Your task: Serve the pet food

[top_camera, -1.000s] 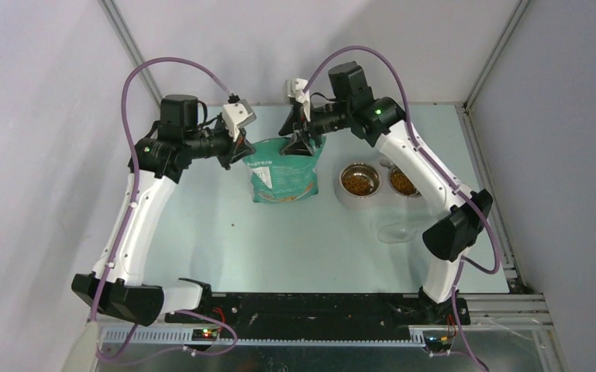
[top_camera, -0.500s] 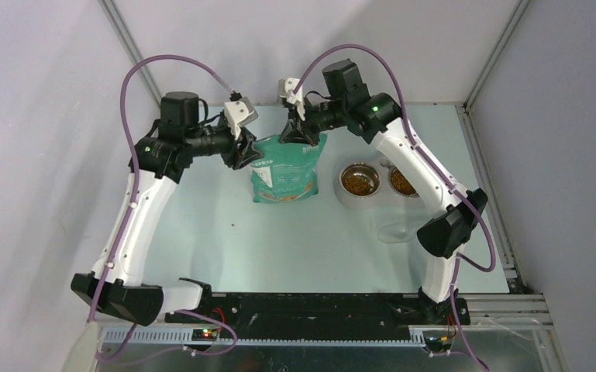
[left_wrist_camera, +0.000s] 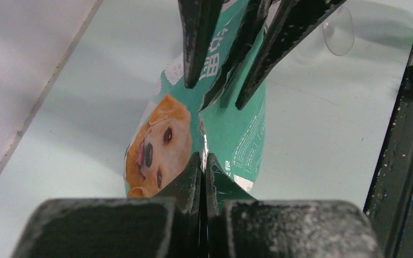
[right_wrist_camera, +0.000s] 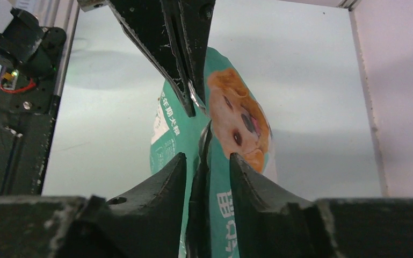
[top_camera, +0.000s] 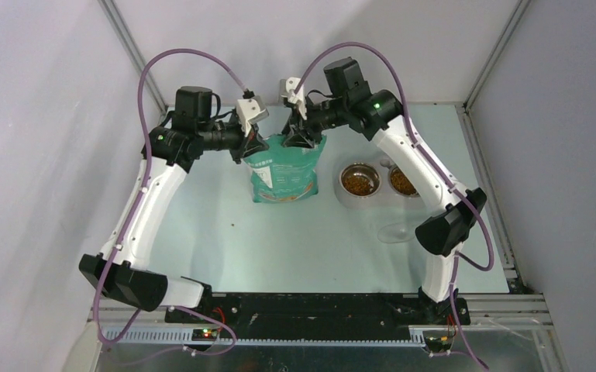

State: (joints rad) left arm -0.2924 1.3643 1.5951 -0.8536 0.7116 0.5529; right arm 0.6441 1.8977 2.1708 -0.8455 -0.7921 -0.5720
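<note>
Soft, even overhead light; blurred, dark wrist-view foregrounds.

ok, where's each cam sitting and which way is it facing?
Top external: above and behind the arm bases, looking down on the table; both arms in full, left gripper and right gripper at the bag top.
Left wrist: looks past its shut gripper down the bag; right gripper opposite.
Right wrist: looks past its open gripper straddling the bag edge; left gripper opposite.
Shared: all show the bag; each wrist view shows the other gripper.
</note>
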